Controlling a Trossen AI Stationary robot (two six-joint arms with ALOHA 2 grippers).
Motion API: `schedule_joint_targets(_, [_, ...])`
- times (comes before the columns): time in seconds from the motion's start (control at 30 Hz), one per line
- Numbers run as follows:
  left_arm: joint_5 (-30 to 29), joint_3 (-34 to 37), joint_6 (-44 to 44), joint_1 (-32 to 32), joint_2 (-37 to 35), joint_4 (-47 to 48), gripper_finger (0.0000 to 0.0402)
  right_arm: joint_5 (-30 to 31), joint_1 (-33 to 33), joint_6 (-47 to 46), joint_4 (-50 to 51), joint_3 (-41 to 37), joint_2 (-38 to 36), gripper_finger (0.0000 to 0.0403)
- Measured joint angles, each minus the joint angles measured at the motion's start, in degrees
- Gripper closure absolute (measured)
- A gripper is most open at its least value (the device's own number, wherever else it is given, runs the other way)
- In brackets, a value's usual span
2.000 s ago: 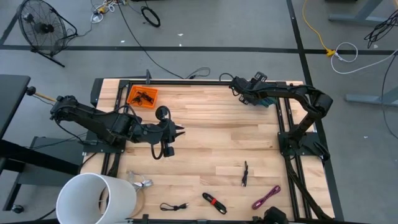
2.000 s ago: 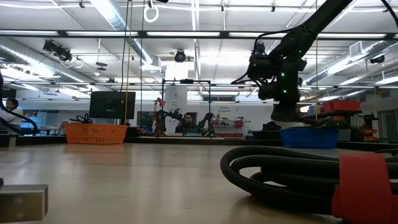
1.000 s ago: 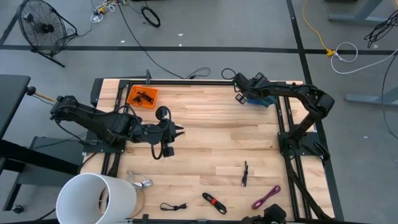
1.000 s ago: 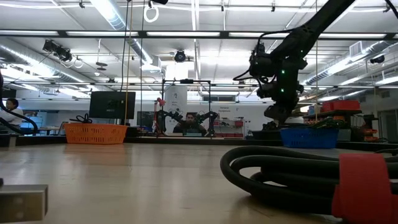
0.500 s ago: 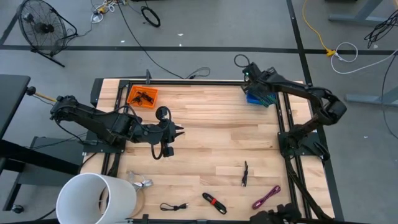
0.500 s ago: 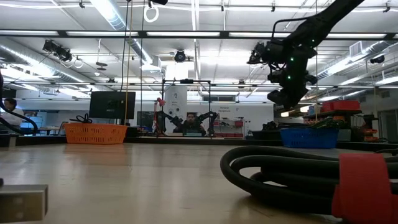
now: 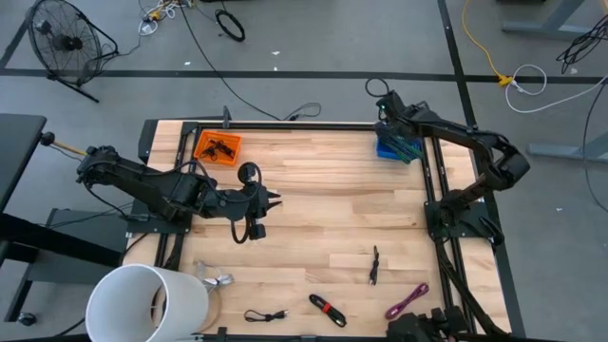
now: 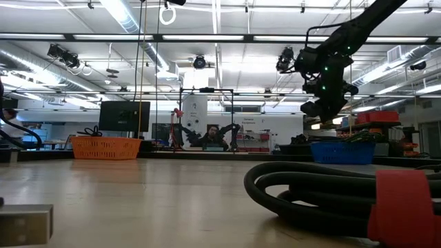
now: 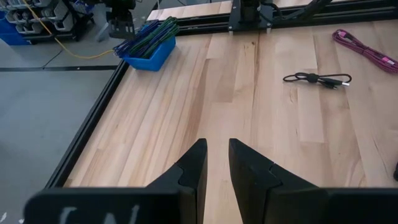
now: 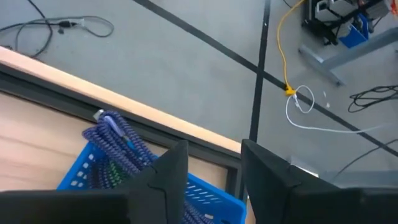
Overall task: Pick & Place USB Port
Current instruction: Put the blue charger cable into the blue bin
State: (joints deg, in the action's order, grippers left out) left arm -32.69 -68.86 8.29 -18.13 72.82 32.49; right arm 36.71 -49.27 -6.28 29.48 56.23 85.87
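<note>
The right gripper [image 7: 384,107] hangs in the air above the blue basket [image 7: 396,149], at the far right corner of the wooden table [image 7: 323,204]. Its two dark fingers [image 10: 168,168] stand apart with a clear gap between them, and nothing is held in that gap. Directly under this gripper the basket is full of coiled cables [image 10: 121,142], blue and green ones, which lie in a heap against its near wall. In the low view the same gripper [image 8: 315,108] is seen raised above the basket [image 8: 342,151], not touching it. The left gripper [image 7: 274,199] waits high over the middle left part of the table, its fingers [image 9: 194,168] nearly together with only a narrow slit between them and holding nothing. Behind the left arm, at the far left corner, stands an orange basket [image 7: 218,148] with some dark pieces inside. The loose cables are well apart from both grippers, along the near edge of the table: a thin black cable [image 7: 374,265], a pink cable [image 7: 407,301], a black cable with a red band [image 7: 327,310] and another small black cable [image 7: 265,315]. A white bucket [image 7: 147,304] stands at the near left corner. Which of these things is the USB port I cannot tell.
</note>
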Motion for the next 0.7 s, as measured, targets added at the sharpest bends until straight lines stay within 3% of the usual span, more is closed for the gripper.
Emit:
schedule_joint_targets(0.5, [0.0,0.0,0.0,0.0,0.0,0.4,0.033,-1.8,-0.9,0.6,-2.2,0.0,5.3,0.0255])
schedule_joint_targets(0.7, [0.0,0.0,0.0,0.0,0.0,0.4,0.033,-5.1,-0.9,0.7,-1.3,0.0,6.4,0.0255])
